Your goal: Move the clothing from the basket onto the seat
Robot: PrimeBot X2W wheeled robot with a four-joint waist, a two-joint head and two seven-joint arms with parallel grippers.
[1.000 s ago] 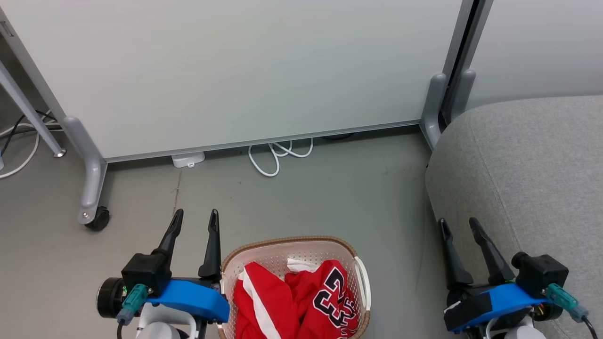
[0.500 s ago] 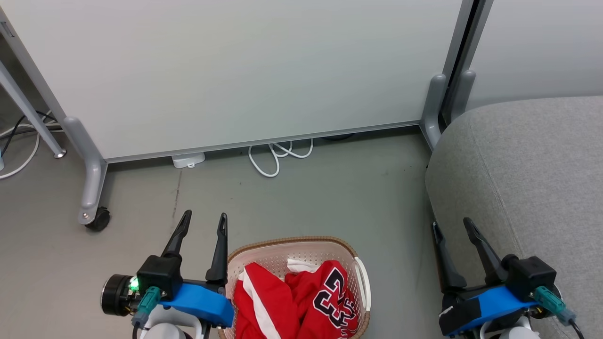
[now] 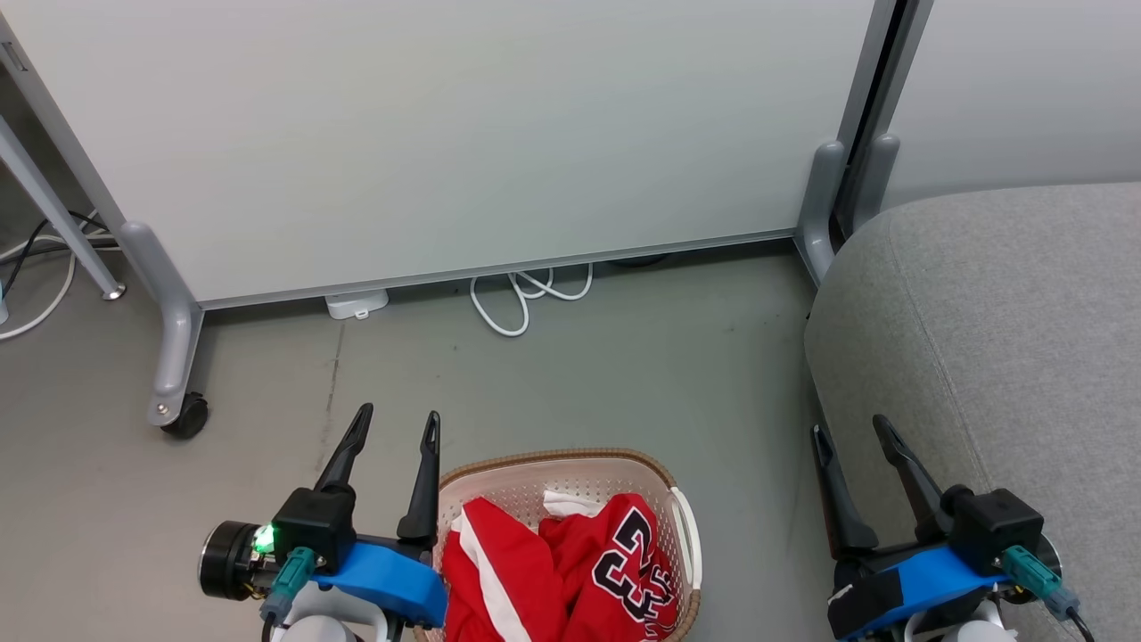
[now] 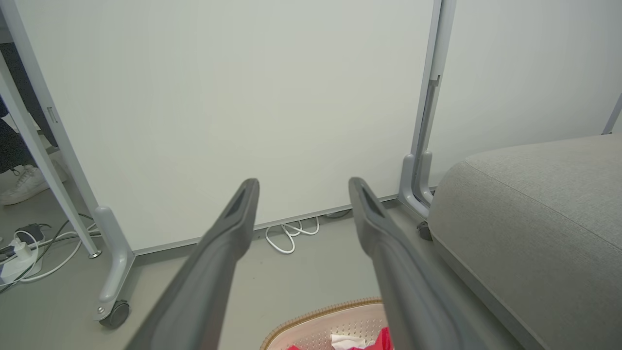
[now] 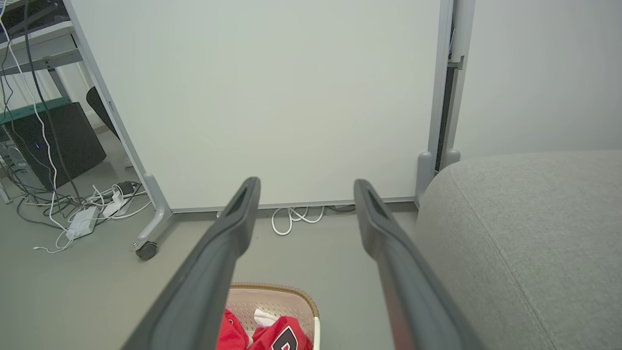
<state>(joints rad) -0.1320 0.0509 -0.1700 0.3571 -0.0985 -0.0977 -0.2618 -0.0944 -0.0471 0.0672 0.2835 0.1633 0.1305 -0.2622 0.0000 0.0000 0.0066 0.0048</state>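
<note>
I see my left pincer point(image 3: 398, 415) and right pincer point(image 3: 849, 426) both spread wide, gripping nothing. The red jersey point(image 3: 624, 557) and shorts point(image 3: 481, 571) lie heaped in the basket point(image 3: 553, 456), beside the seat point(image 3: 1007, 312).

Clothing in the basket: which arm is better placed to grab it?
Left, probably. The left gripper is open beside the basket; the right gripper sits farther off by the seat.
</note>
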